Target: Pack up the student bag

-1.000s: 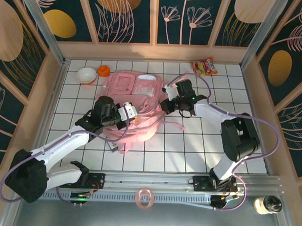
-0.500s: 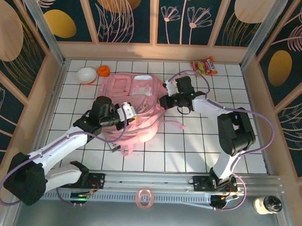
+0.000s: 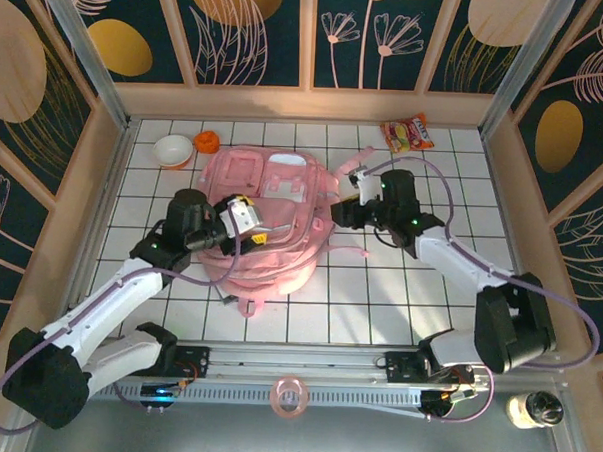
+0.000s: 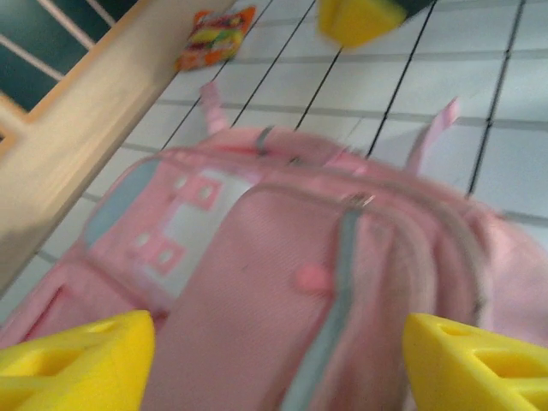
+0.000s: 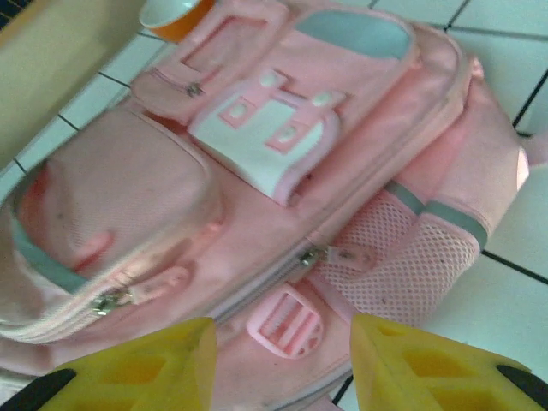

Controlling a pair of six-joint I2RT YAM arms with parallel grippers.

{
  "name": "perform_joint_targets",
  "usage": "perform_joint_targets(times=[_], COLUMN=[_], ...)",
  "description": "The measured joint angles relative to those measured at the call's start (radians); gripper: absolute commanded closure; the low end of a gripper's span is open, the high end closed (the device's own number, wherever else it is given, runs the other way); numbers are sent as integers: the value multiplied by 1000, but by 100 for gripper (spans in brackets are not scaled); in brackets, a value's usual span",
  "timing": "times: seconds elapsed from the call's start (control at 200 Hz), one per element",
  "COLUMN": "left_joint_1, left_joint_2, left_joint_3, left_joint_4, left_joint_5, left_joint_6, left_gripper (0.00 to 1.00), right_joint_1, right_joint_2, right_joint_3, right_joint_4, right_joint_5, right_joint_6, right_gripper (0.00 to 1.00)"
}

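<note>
While the large, soft, pale-pink student bag (image 3: 280,257) lies front-up on the white tiled table (image 3: 399,290), slightly left of centre, the left gripper (image 3: 244,217) hovers over its left part with yellow fingers (image 4: 77,360) spread wide and nothing between them. At the bag's right edge the right gripper (image 3: 337,210) also stands parted and empty, facing a pink plastic buckle (image 5: 285,325). A red-and-yellow snack packet (image 3: 408,133) lies near the far wall.

top looks down; wrist cameras closely share student bag (image 3: 280,253).
</note>
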Motion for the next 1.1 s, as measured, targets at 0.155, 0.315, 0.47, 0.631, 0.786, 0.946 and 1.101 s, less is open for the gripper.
perform_joint_targets(times=[0.155,0.315,0.47,0.631,0.786,0.946,1.101], left_joint_1=[19,18,18,18,18,18,13], left_joint_2=[50,106,132,153,135,97,101], left_joint_3=[27,48,70,70,66,33,16], left_joint_4=[-115,-201,-222,-237,-265,-268,-248], left_joint_5=[-39,-92,-120,-127,-127,-127,-146], left_joint_6=[112,217,278,311,336,350,360], left_gripper=[16,15,13,12,10,10,12], right_joint_1=[15,39,54,58,58,65,79], right_joint_2=[-14,5,37,50,50,58,58], right_joint_3=[-32,-32,-32,-28,-26,-16,-16], right_joint_4=[31,48,55,56,63,63,63], right_joint_5=[-7,-22,-38,-51,-60,-68,-71], right_joint_6=[-3,-8,-14,-15,-26,-34,-41], right_gripper=[54,53,53,53,53,53,52])
